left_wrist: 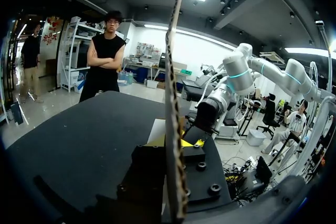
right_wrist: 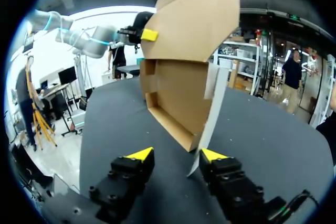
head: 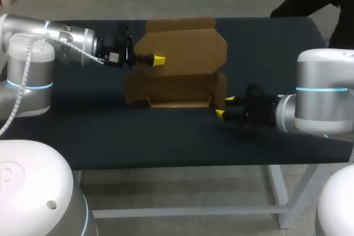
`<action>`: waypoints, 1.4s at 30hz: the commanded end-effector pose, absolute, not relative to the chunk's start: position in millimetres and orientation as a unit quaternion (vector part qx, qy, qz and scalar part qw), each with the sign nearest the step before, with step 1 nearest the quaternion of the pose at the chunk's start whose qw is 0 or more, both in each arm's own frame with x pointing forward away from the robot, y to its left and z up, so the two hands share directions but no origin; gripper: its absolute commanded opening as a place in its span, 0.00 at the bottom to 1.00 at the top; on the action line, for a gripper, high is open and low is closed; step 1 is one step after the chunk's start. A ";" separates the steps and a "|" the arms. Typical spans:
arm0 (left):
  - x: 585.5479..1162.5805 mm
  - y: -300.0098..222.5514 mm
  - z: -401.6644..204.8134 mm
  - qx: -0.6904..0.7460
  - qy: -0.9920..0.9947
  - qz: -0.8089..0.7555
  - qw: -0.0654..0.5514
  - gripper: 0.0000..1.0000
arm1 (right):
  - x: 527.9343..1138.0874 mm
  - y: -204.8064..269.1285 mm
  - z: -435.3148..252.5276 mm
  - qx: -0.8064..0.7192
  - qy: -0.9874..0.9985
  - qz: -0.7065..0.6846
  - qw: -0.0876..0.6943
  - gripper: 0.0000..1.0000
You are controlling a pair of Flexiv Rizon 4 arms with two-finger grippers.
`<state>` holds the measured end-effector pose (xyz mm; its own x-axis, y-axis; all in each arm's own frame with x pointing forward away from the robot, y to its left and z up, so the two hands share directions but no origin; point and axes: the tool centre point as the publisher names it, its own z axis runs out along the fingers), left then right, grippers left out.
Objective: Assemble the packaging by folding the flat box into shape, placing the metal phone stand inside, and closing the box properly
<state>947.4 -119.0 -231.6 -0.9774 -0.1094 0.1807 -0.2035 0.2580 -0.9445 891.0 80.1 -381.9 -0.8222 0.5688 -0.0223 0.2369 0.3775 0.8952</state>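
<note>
Nearest to me, the right jaws stand wide, low over the desk, one yellow tip on each side of the box's side flap. The flap's thin edge comes down between the two tips, much closer to one of them, and I cannot tell whether it touches that tip. If the jaws close from here, I think they may take the flap crooked and crease it beside the fold line. If they push instead, the box may slide, because nothing seems to press its base onto the desk.

The box lies in the middle of the desk, half formed, with a shallow tray and low walls. I see no phone stand in any view, so the tray appears empty.

Behind the tray the lid stands up, tilted. The left jaws are closed on it near its left edge. In the left wrist view the cardboard runs edge-on between the fingers, and one tip lies flat on the inner face. This bite looks deep. If the lid slips out, it could fall over the tray before the stand is inside. If the two arms pull in different directions, the hinge may bend wrongly or tear.
</note>
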 end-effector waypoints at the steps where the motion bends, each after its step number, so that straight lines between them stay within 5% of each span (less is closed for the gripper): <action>1: 947.6 -119.5 -234.0 0.099 -0.793 0.600 0.040 0.00 | 890.9 75.1 -382.9 0.249 0.808 0.506 0.171 0.60; 42: 944.2 -120.6 -233.8 0.093 -0.799 0.593 0.038 0.00 | 903.2 17.2 -358.1 0.278 0.781 0.520 0.207 0.57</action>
<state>945.5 -119.7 -232.7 -0.9797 -0.1029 0.1722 -0.1939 0.2662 -0.9442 902.1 15.9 -355.6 -0.7597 0.6494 -0.0330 0.2235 0.3085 0.9246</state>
